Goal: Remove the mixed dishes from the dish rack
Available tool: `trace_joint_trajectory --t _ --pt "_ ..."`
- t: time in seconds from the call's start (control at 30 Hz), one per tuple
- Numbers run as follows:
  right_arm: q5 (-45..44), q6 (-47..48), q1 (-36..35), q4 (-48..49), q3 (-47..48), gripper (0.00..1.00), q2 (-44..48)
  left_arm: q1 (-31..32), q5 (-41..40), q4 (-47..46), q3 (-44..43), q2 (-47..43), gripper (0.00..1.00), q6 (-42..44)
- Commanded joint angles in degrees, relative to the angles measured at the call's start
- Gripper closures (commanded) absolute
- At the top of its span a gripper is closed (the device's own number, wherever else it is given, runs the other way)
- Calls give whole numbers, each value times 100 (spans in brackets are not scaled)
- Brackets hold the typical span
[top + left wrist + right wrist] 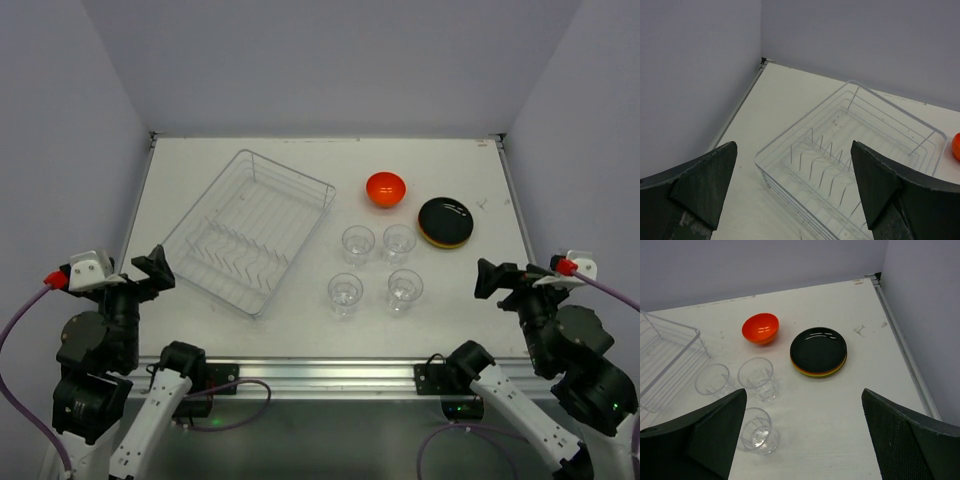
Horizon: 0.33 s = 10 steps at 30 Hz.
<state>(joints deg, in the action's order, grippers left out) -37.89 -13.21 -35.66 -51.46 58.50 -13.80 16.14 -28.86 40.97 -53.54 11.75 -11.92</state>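
The silvery wire dish rack (250, 228) lies empty on the left of the table; it also shows in the left wrist view (850, 150). The orange-red bowl (385, 188) stands right of it, and shows in the right wrist view (760, 328). A stack of small plates with a black one on top (445, 221) lies further right (818, 351). Several clear glasses (375, 268) stand upright in a square in front of the bowl (756, 377). My left gripper (157, 270) is open and empty, near the rack's near-left corner. My right gripper (497, 279) is open and empty, right of the glasses.
The white table (300, 320) ends in a metal rail at the near edge. Grey walls close in on the left, back and right. Cables run from both arm bases below the table edge.
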Motion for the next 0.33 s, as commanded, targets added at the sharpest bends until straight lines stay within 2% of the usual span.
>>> trace_joint_trajectory --t 0.0,0.3 --pt "124 64 6 198 -146 1 -35 -32 311 -274 98 -190 0 304" --pt "177 -103 6 418 -313 1 -166 -32 364 -335 168 117 0 296"
